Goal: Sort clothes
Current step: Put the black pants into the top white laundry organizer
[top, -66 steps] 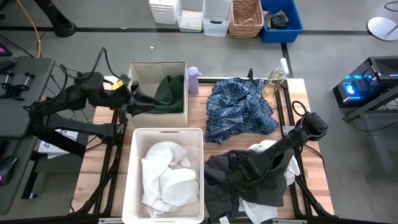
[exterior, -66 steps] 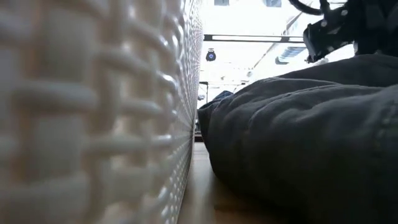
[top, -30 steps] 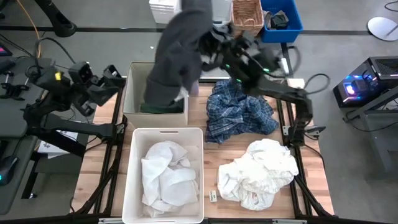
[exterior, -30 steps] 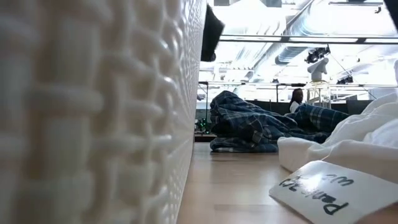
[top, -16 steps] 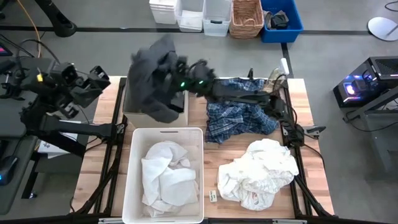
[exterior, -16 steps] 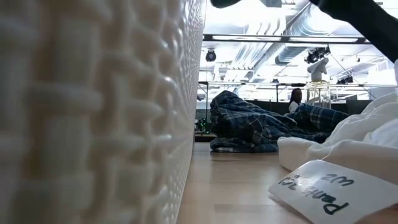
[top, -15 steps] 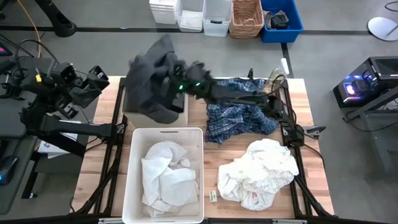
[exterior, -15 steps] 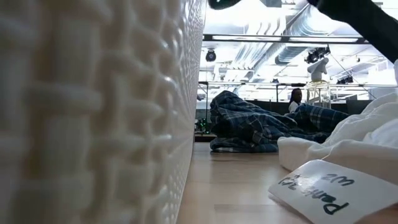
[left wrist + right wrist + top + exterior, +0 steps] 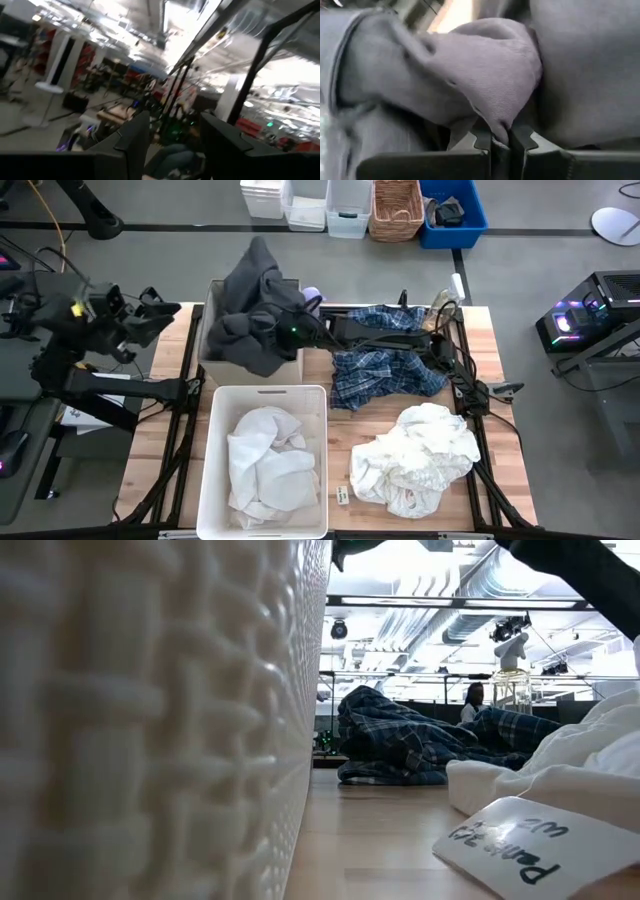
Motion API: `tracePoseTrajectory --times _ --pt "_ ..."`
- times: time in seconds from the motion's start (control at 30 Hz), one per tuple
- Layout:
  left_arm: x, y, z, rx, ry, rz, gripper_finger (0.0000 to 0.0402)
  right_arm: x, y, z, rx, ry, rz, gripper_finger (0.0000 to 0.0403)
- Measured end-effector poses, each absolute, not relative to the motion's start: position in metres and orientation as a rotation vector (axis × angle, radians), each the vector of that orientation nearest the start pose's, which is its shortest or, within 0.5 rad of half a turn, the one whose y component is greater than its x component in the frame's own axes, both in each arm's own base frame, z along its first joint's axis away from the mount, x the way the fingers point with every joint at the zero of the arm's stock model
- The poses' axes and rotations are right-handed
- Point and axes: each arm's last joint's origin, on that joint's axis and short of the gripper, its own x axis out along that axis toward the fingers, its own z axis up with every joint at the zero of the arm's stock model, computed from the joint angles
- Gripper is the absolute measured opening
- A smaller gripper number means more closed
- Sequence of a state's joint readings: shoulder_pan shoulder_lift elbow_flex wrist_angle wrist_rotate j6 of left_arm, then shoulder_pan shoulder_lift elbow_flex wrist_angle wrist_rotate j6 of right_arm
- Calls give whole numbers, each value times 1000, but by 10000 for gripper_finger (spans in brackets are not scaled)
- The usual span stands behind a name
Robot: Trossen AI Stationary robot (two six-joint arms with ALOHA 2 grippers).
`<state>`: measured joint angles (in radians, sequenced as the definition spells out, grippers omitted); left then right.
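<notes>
White woven bin [image 9: 213, 470] near table [image 9: 505, 460] front; paper label [image 9: 515, 845] beside.

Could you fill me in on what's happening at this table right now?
The robot is sorting clothes. Its right gripper is shut on a dark grey garment and holds it over the tan bin at the table's far left. The left gripper is open, off the table's left side. A white bin nearer the front holds white clothes. A plaid garment and a white garment lie unsorted on the table.
</notes>
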<state>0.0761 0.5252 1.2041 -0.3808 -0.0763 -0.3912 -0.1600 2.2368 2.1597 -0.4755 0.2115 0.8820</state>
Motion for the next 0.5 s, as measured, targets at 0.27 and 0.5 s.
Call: tracePoseTrajectory --times 0.27,0.5 --pt "44 6 462 -416 -286 112 161 503 -71 325 628 337 -464 117" --pt "44 6 459 -417 -261 123 161 466 -49 383 285 347 -452 256"
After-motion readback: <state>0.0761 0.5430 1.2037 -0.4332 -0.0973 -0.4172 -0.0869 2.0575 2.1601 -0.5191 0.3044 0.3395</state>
